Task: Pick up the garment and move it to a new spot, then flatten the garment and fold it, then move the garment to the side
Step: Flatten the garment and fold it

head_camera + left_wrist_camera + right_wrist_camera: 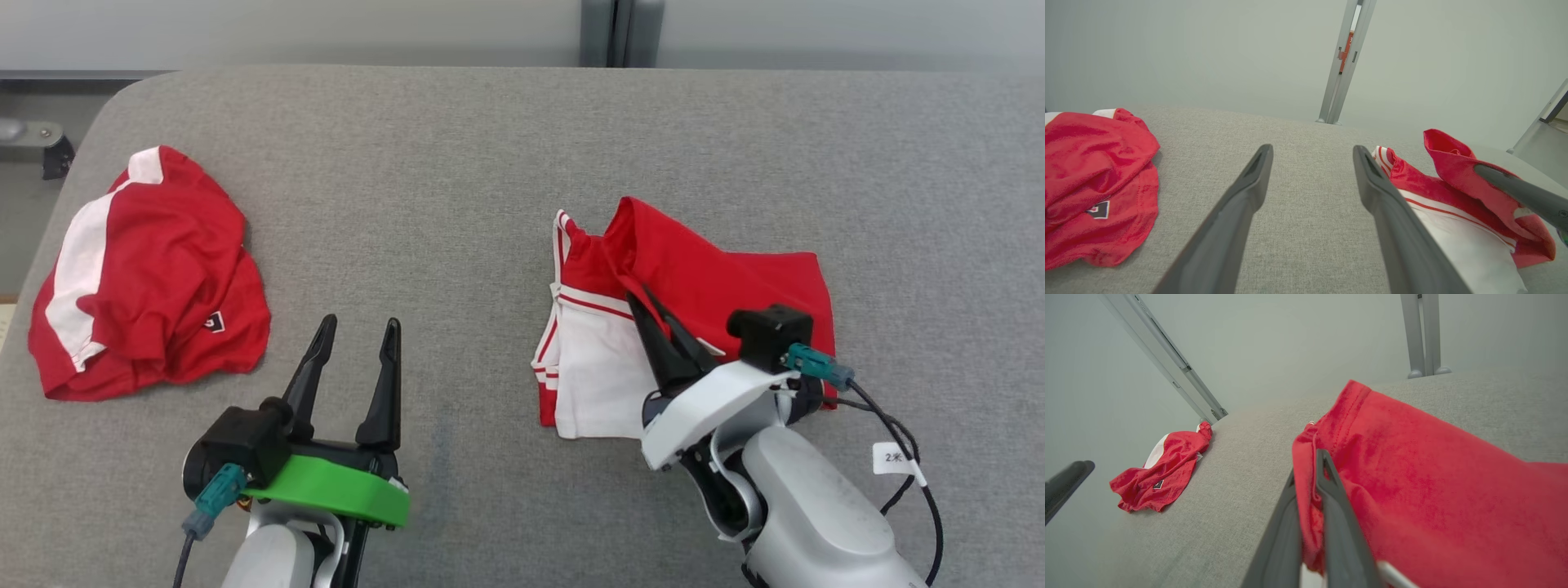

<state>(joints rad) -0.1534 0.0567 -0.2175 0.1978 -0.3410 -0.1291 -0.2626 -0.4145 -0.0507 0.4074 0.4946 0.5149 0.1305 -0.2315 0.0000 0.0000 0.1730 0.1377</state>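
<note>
A red and white garment (pixel 735 278) lies partly folded on the grey table, right of centre. Its white panel faces me and a red layer is lifted over it. My right gripper (pixel 642 296) is shut on the edge of that red layer, holding it a little above the rest. In the right wrist view the red cloth (pixel 1433 477) is pinched between the two fingers of my right gripper (pixel 1308 467). My left gripper (pixel 359 327) hovers open over bare table to the garment's left, holding nothing. In the left wrist view the left gripper (pixel 1310 153) shows the garment (pixel 1453 171) at its right.
A second red garment with a white stripe (pixel 155 269) lies crumpled near the table's left edge, also seen as a red heap (pixel 1090 163) and a small red bundle (pixel 1167 469). The grey cloth-covered table (pixel 490 163) ends at a pale wall with a metal post (pixel 1341 61).
</note>
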